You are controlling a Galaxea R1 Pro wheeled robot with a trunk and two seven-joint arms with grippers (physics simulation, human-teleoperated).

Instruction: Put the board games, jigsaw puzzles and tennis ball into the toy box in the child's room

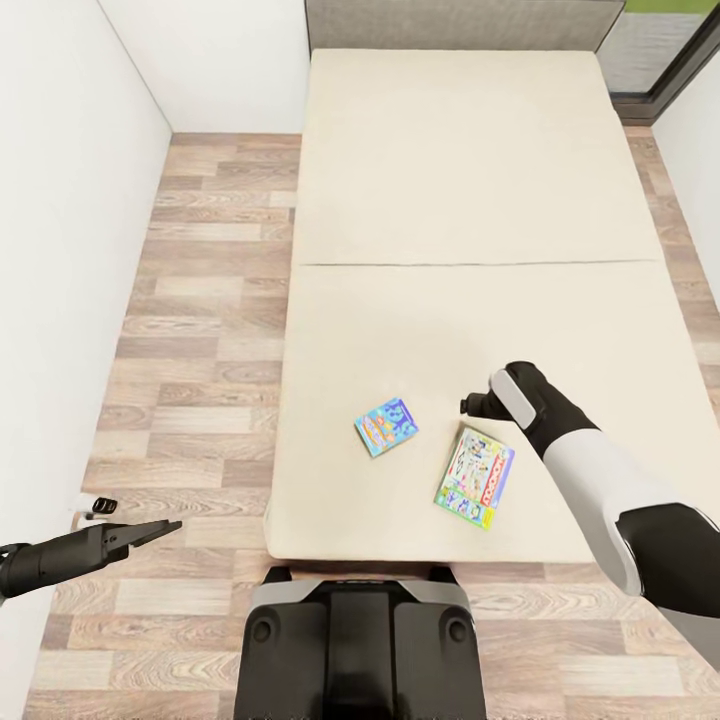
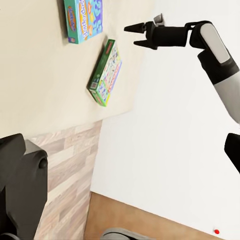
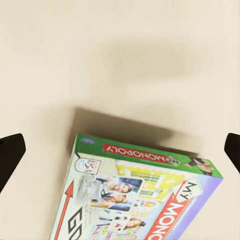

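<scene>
Lying flat on the bed, the blue board game sits at 10 o'clock of the green-edged board game; the right hand hovers above it, fingers wide open, empty.

A wide cream bed runs lengthwise away from the camera, a thin seam crossing its middle; its surface is smooth and bare of bedding folds; a grey padded headboard stands at its far end; a wood-plank floor in mixed pale and brown boards runs along both sides and round the near end; a plain white wall closes the left side and turns a corner behind the headboard; at the far right a dark-framed window or glass door shows green above and grey below; the light is soft and even, with faint shadows on the bed.
</scene>
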